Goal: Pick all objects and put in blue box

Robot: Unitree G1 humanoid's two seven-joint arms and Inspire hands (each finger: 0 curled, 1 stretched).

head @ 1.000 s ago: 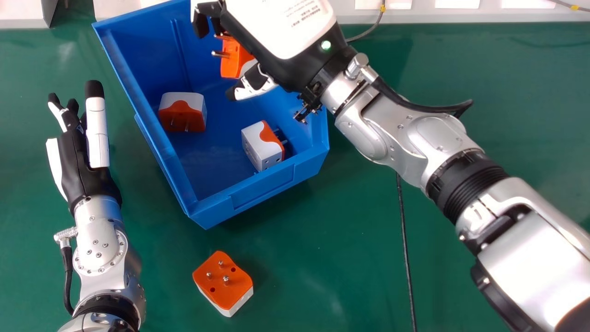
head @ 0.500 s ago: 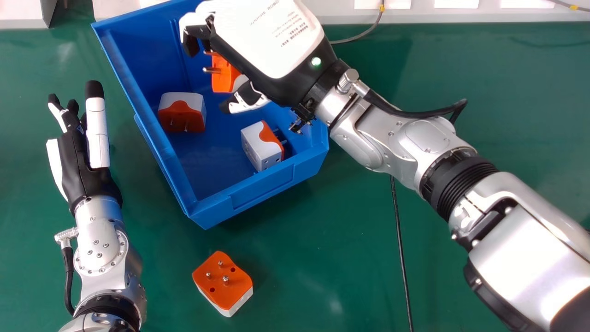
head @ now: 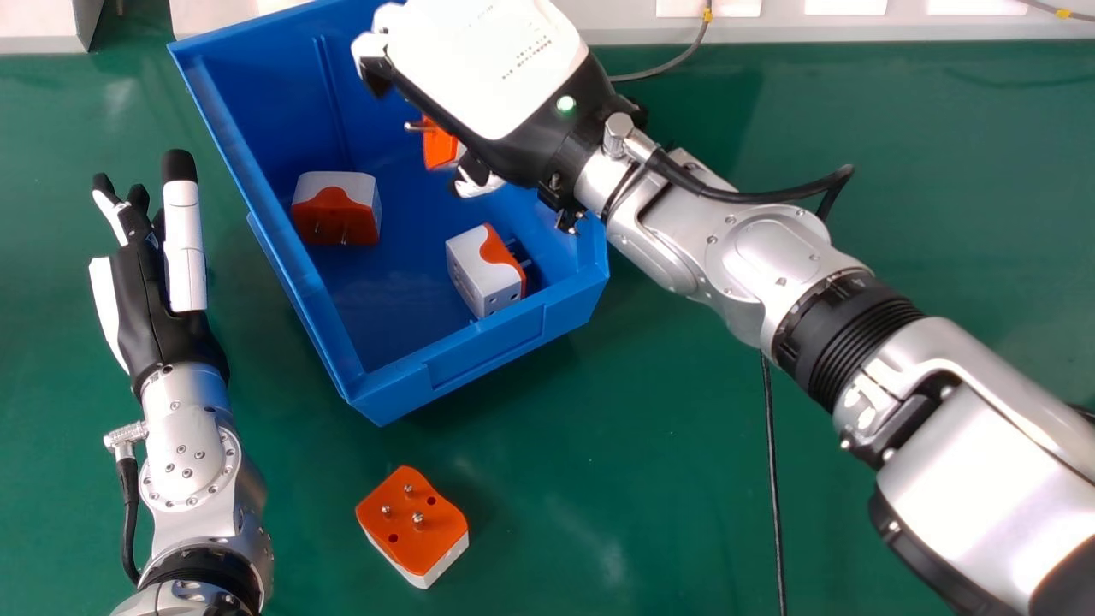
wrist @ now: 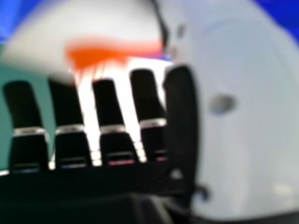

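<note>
On our left, the left hand [head: 158, 282] lies over the green table [head: 667, 470], fingers straight and pointing away from us.

Just beside it, the blue box [head: 402, 389] sits skewed, its left wall slanting away from us to the left. Within, near that wall, we see the left boxed adapter [head: 338, 205], orange pin face and prongs toward us.

On the table near us is the loose adapter [head: 411, 522], pins up, its long axis slanting from far left to near right. Green table surrounds it, with room between it and the box's near wall.

Our right hand [head: 488, 68] reaches over the box, fingers and thumb gripping the held adapter [head: 440, 144]. Its orange pin face and a pin point left; our hand hides too much to tell its long axis. Open floor lies between the two adapters inside.

Farther right, the right boxed adapter [head: 488, 269] rests close to the near wall, prongs pointing right. Beyond, a black cable [head: 774, 479] crosses the table, well apart from the loose adapter.
</note>
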